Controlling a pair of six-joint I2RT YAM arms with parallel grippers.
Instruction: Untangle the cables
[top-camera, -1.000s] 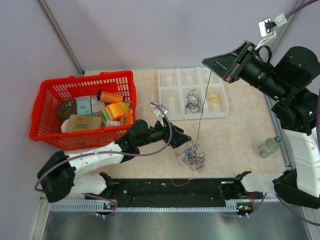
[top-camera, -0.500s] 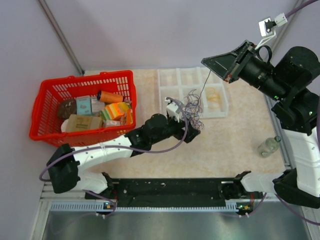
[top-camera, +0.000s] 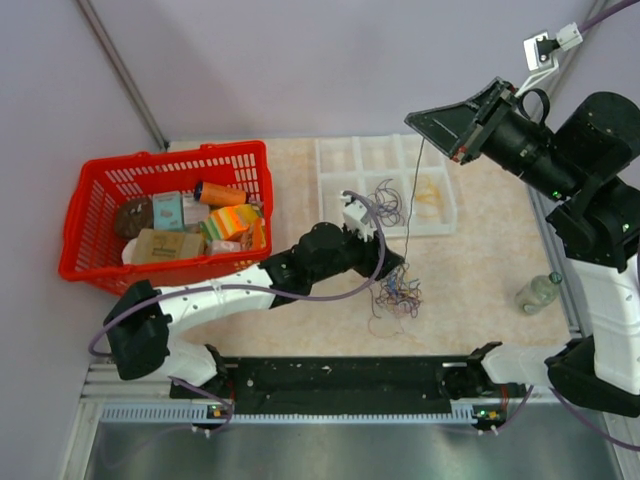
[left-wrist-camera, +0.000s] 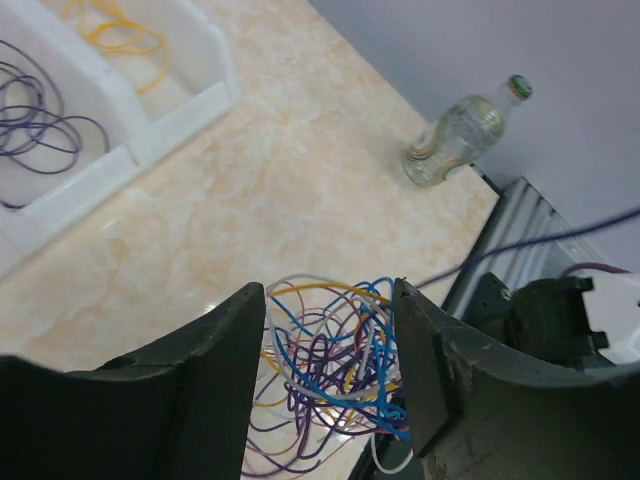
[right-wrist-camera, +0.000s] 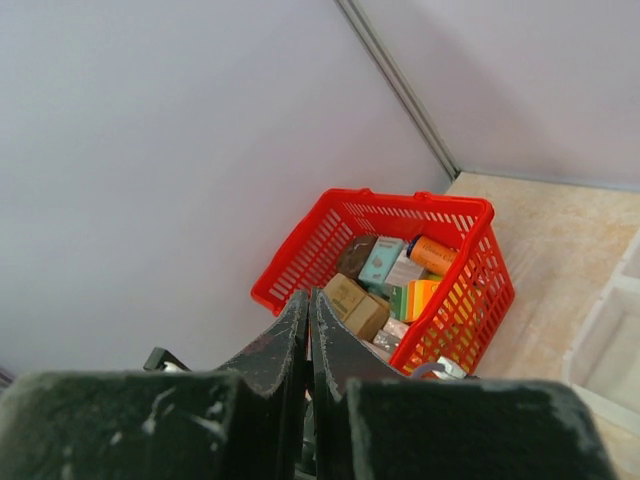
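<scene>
The cables are a small tangle of purple, blue, yellow and pale wires hanging above the table, just below my left gripper. In the left wrist view the tangle sits between and beneath my left gripper's spread fingers, which are open. My right gripper is high above the tray and shut on one thin dark cable that runs down to the tangle. In the right wrist view its fingertips are pressed together.
A white divided tray holds a sorted purple coil and a yellow coil; the tray wall also shows in the left wrist view. A bottle stands at the right. A red basket of boxes stands at the left.
The left arm reached right to the tangle and the tangle rose toward the tray. Now the tangle is back down under the left gripper. The right gripper stayed high, holding its strand.
</scene>
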